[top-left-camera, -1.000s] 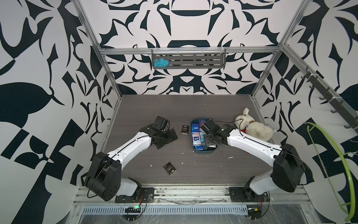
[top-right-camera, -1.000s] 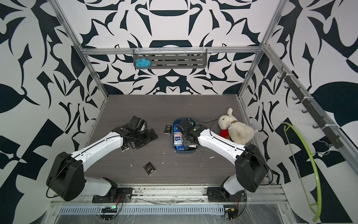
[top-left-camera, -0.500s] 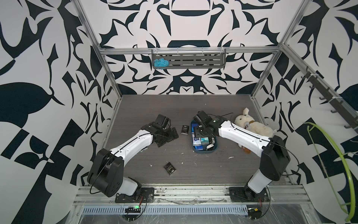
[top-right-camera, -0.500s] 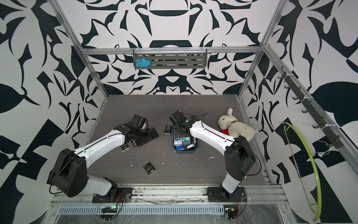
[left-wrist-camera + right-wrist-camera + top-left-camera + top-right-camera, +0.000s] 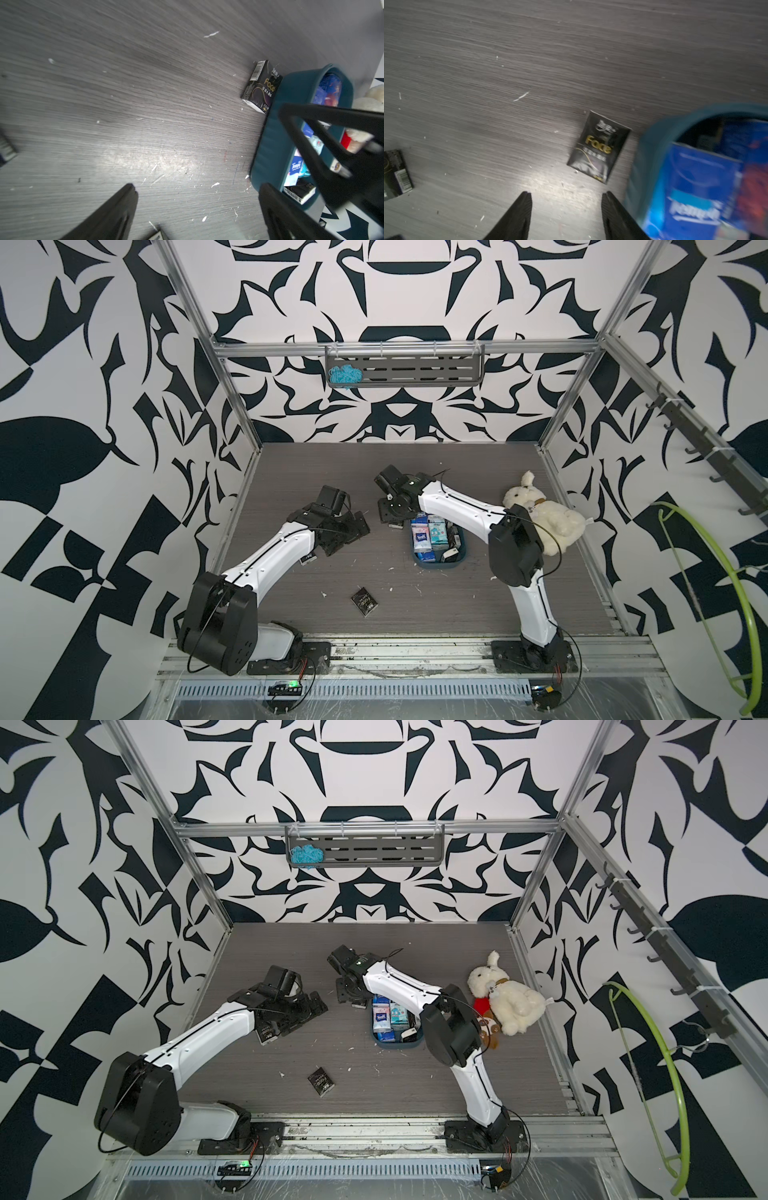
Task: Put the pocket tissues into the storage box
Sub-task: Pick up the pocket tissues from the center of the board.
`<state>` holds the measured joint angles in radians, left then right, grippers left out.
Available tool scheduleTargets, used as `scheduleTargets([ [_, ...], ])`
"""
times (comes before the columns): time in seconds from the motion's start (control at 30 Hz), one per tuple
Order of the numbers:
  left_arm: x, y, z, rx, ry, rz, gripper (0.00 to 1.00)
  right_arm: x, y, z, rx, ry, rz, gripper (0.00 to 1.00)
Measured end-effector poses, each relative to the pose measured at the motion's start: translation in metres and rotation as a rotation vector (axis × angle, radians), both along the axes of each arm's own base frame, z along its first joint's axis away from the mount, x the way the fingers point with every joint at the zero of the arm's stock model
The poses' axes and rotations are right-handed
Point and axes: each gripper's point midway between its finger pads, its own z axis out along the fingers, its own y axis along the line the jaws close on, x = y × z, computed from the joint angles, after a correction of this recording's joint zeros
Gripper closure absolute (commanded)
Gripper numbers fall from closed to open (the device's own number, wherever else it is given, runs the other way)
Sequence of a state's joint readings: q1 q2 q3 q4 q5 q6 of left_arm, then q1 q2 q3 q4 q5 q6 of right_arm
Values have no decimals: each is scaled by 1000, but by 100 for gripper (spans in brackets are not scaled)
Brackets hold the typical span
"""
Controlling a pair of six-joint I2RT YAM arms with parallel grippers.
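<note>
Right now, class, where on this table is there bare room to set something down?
Free: the back strip of the table along the wall, and the front stretch between the lone black packet and the right arm. Crowded: the middle, around the box, the packet beside it and the plush toy.

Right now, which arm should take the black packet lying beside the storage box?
Right. The right gripper is open with the black packet just ahead of its fingertips, beside the storage box. The left gripper, also open, sits farther from it.
</note>
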<state>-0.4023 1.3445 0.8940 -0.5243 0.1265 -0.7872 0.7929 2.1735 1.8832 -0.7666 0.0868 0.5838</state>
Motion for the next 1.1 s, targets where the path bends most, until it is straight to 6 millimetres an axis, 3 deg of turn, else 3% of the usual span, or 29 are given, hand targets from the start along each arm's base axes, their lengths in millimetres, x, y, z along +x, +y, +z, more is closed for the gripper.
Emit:
scheduleTargets([
  [0.17,-7,13,-2,12,6,12,1,9,4,-15,-63,20,-28,34],
  [0.5,-11,25,5,18,-24,21,1,14,-23,-24,-211,19,-125,28],
  [0.73,-11,26,5,22,-27,12,1,16,-27,-27,-221,27,-161,28],
  [1.1,-17,36,10,40,-29,19,0,28,-28,-49,-193,80,-209,28],
])
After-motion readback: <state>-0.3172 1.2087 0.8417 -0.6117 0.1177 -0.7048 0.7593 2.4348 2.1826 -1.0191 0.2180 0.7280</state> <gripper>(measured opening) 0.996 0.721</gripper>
